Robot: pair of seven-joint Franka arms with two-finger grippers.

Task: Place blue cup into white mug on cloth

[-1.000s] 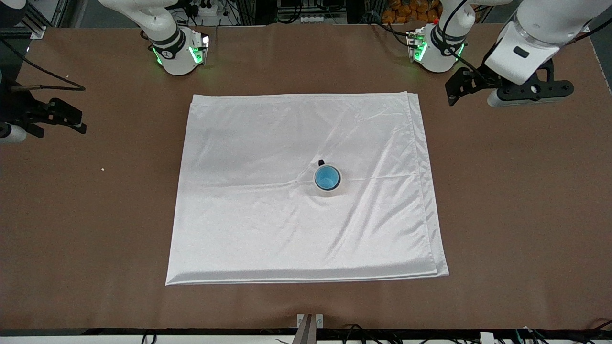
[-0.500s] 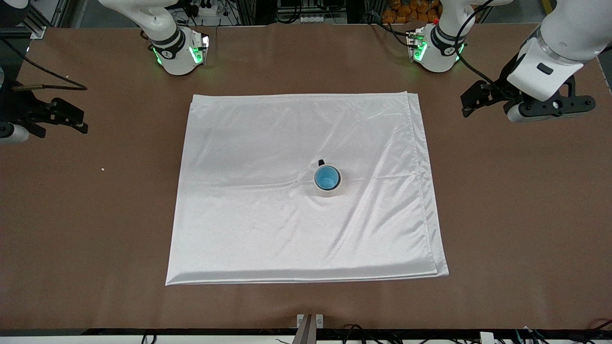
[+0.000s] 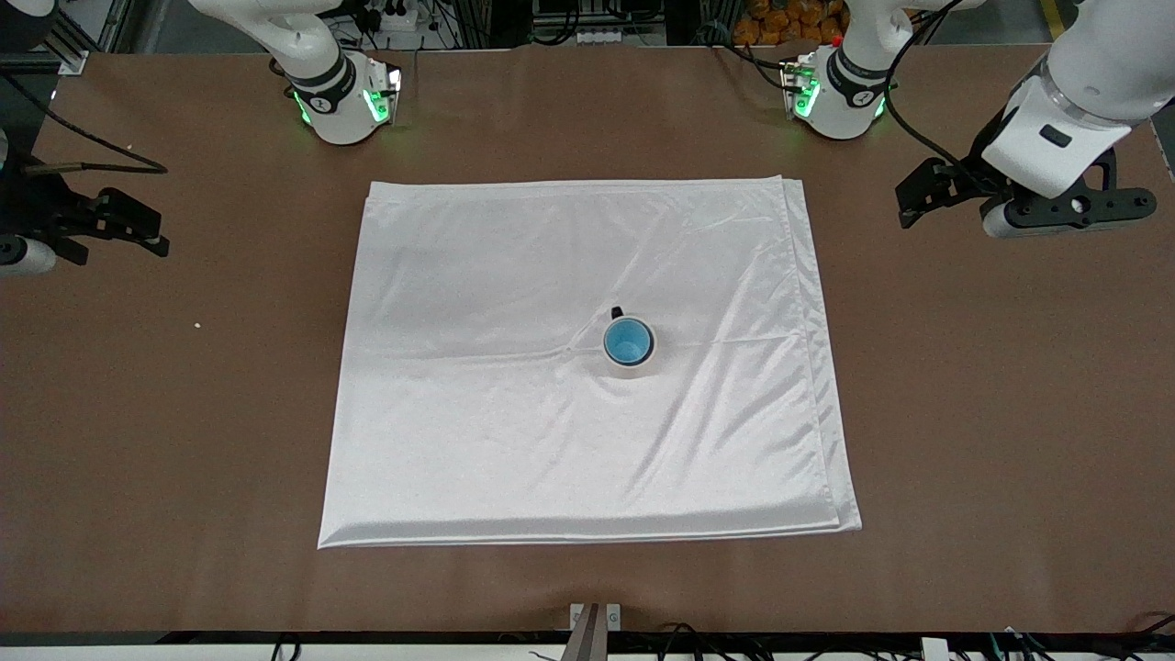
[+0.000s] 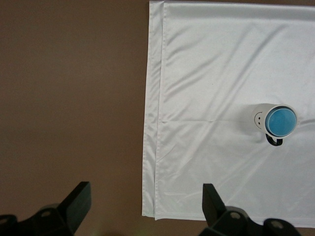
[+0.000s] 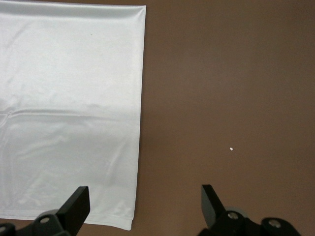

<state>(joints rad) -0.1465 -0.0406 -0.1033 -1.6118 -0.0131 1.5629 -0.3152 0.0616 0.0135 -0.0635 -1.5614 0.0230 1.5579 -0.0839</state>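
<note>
The blue cup (image 3: 629, 341) stands inside the white mug (image 3: 631, 368), which is upright on the cloth (image 3: 514, 275), toward the left arm's end of it. The mug's dark handle points toward the robots. In the left wrist view the blue cup (image 4: 281, 121) sits in the mug (image 4: 256, 117) on the cloth (image 4: 211, 73). My left gripper (image 3: 913, 197) is open and empty over bare table beside the cloth's edge (image 4: 145, 191). My right gripper (image 3: 147, 228) is open and empty over bare table at the right arm's end (image 5: 145, 192), with the cloth (image 5: 64, 73) in its view.
The brown table (image 3: 991, 413) lies bare around the cloth. A small white crumb (image 3: 197, 324) lies near the right gripper and shows in the right wrist view (image 5: 231, 149). A black cable (image 3: 92, 167) runs by the right arm. The arm bases (image 3: 344, 101) stand along the table's robot edge.
My left gripper has drawn away from the cloth toward the left arm's end of the table. The cup, mug, cloth and right gripper have not moved.
</note>
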